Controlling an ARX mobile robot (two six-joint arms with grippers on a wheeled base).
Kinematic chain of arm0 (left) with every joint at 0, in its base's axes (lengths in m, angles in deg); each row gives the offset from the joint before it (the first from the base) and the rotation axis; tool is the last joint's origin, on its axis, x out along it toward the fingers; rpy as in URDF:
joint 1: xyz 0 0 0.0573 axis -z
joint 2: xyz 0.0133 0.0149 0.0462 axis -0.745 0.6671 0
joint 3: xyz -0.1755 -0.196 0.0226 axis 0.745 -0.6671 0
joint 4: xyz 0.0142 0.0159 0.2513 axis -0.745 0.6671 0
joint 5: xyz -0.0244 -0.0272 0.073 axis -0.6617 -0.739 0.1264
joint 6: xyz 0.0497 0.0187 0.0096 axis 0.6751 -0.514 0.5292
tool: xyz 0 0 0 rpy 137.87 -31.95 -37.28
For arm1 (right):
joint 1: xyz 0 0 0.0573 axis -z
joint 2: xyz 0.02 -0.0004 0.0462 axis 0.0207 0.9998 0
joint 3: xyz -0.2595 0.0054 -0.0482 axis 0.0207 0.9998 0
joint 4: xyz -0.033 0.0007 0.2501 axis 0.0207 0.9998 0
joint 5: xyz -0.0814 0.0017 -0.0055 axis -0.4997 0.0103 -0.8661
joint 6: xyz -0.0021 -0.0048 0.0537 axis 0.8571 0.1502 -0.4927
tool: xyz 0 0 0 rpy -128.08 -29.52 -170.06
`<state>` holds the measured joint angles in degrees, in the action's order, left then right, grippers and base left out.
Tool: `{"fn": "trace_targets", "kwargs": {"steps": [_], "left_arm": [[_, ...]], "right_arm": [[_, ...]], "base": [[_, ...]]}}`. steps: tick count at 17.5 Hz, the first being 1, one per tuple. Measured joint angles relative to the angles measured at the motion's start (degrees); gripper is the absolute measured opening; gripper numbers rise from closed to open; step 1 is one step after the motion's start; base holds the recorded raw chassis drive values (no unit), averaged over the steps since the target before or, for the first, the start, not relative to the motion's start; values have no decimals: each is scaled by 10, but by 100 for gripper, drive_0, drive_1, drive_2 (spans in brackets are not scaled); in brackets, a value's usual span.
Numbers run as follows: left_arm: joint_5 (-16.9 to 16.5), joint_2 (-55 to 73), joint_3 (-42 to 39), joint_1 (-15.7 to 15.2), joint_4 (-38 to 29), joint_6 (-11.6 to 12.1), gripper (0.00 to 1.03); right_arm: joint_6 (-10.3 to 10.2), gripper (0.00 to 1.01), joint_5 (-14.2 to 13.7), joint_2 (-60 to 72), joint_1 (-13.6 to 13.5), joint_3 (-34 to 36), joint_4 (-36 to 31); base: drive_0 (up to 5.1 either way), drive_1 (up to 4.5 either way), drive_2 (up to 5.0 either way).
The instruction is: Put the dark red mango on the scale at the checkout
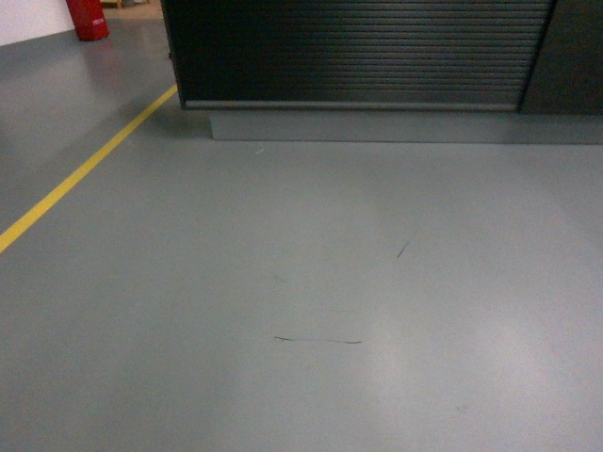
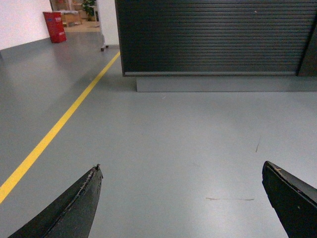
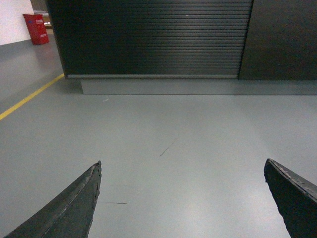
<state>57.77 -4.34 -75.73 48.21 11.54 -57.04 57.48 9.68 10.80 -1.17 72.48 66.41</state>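
Both left end effector (image 2: 181, 198) and right end effector (image 3: 182, 198) released, empty; no mango or scale visible, so I'd approach checkout counter (image 1: 363, 52) squarely, slowly.

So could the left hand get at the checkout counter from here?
Probably not yet. The left hand hangs open and empty over bare grey floor, with the checkout well ahead across it; nothing blocks the way.

You see only the checkout's (image 1: 358, 56) ribbed front; its top is cut off above. The red container (image 1: 87, 17) is cropped only in the head view.
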Motion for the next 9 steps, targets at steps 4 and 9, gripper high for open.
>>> {"fn": "trace_targets", "kwargs": {"steps": [4,9], "left_arm": [[0,0,0,0,0,0,98],[0,0,0,0,0,0,98]], "right_arm": [[0,98,0,0,0,0,0],[0,98,0,0,0,0,0]], "base": [[-8,265,-281],[-3,275,-282]]}}
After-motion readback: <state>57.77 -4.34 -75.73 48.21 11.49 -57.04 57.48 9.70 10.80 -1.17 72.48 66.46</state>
